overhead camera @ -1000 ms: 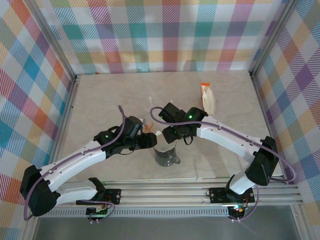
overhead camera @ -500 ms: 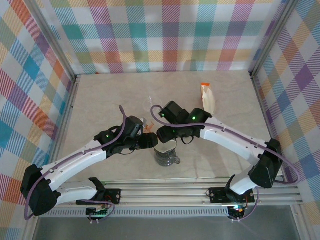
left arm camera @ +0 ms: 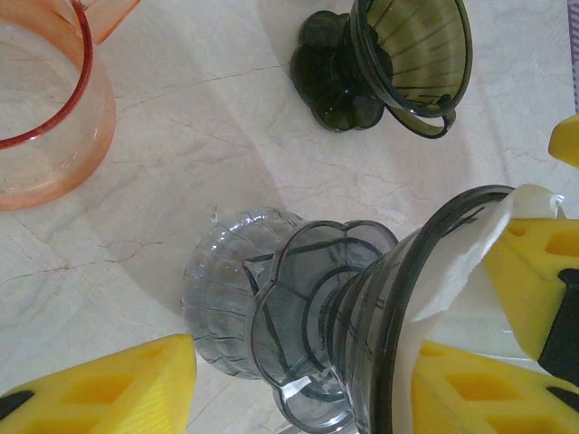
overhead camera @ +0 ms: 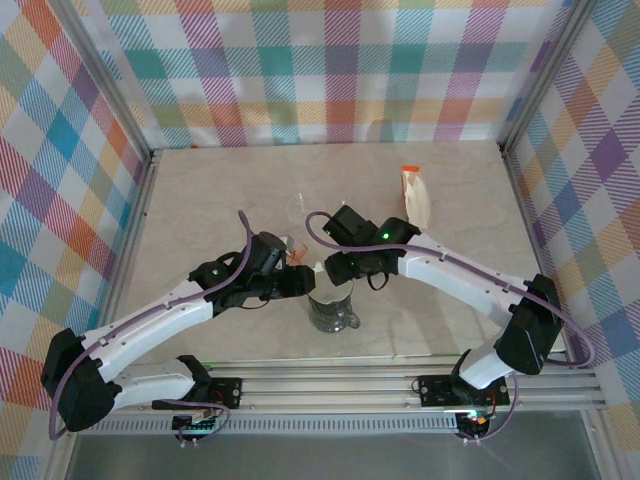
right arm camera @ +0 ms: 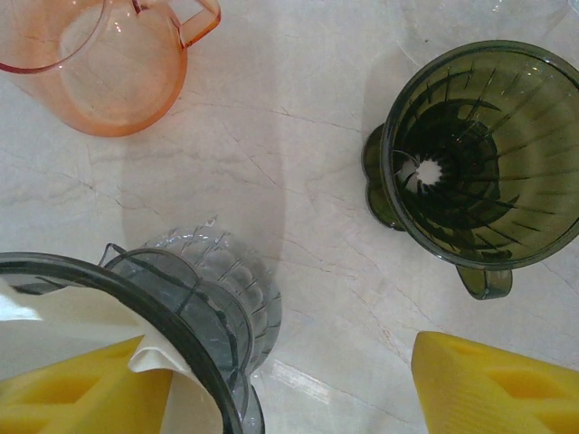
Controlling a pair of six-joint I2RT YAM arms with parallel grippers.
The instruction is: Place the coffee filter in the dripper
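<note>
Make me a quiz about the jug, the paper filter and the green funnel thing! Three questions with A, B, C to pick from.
1. What colour is the jug?
A blue
B orange
C black

2. Where is the white filter?
A in the jug
B crumpled in a bin
C in the grey dripper

3. The green dripper is:
A empty
B holding a paper filter
C full of coffee

Answers:
1 B, its glass is see-through orange.
2 C, white paper lies against the grey dripper's inside wall.
3 A, its bare ribs and bottom hole show.
</note>
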